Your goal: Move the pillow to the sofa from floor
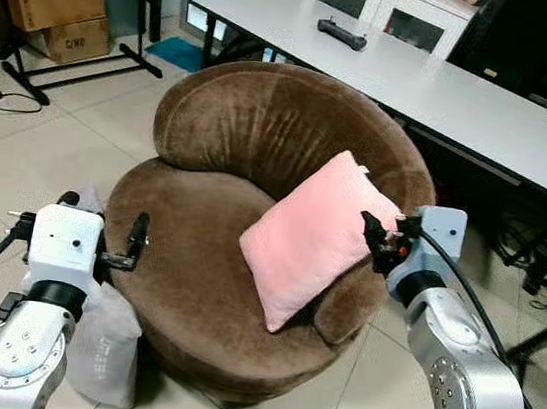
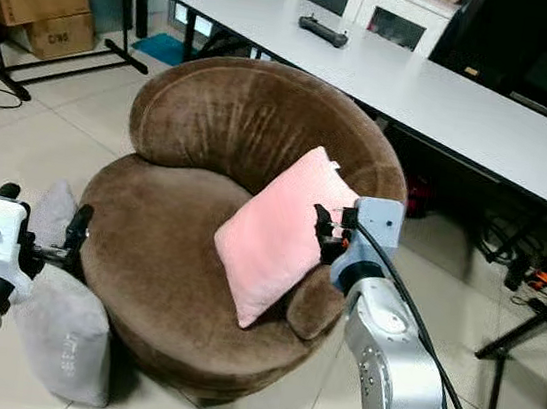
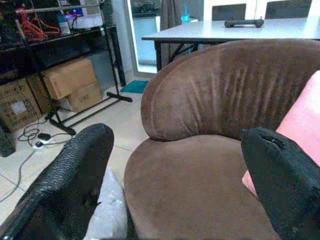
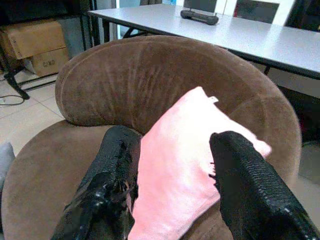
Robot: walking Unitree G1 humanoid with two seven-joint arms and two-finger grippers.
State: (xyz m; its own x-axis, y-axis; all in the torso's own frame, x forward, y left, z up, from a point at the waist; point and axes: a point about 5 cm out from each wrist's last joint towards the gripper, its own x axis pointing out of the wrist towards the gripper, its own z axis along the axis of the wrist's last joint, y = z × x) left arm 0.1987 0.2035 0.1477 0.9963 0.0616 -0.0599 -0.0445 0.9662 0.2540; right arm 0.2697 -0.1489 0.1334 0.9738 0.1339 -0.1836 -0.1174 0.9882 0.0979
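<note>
Left eye view: tiled floor (image 1: 17,161); long white counter (image 1: 469,99) at far right carrying a black controller (image 1: 341,34); cardboard boxes (image 1: 57,10) far left. Round brown sofa (image 1: 206,256) at centre. Pink pillow (image 1: 315,235) propped on the seat's right side against the armrest, long axis tilted, upper corner far-right, lower corner near. Grey pillow (image 1: 109,344) on the floor beside the sofa's left.

Right eye view: right gripper (image 2: 325,234) at the pink pillow's right edge.

Left wrist view: left gripper (image 3: 175,185) spread wide, holding nothing.

Right wrist view: fingers (image 4: 245,185) parted astride the pillow.
</note>
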